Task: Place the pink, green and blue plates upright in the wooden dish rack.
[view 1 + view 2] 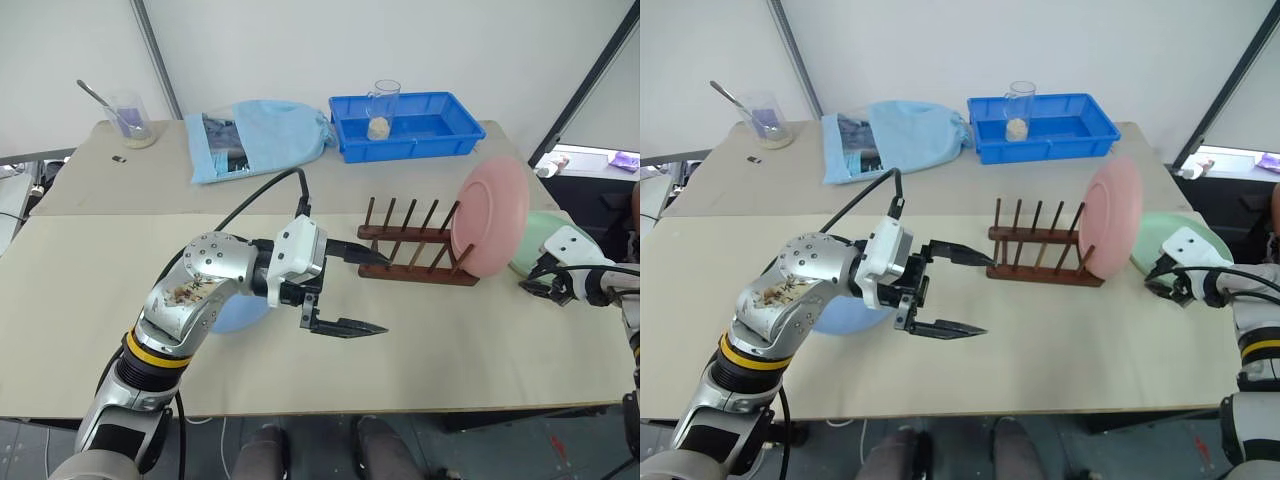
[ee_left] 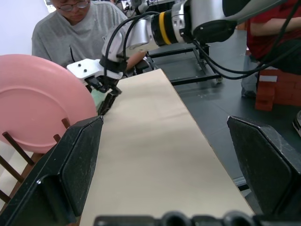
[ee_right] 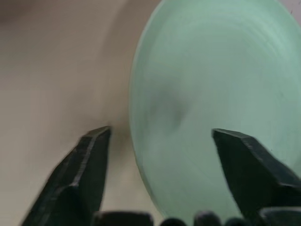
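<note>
Pink plate point(image 1: 490, 215) stands upright in the right end slot of the wooden dish rack point(image 1: 415, 245). Green plate point(image 3: 211, 117) lies flat on the counter point(image 1: 450, 340) right of the rack; right tool point(image 3: 160, 136) straddles its rim, fingers apart, not clamped. Blue plate point(image 1: 240, 312) lies flat under the left arm. Left tool point(image 1: 355, 290) wide open, empty, beside the rack.

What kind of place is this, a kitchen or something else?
More likely a robot test room than a kitchen: a bare plywood table carries a wooden dish rack holding one pink plate, white partition walls stand behind, and a person sits watching nearby.
</note>
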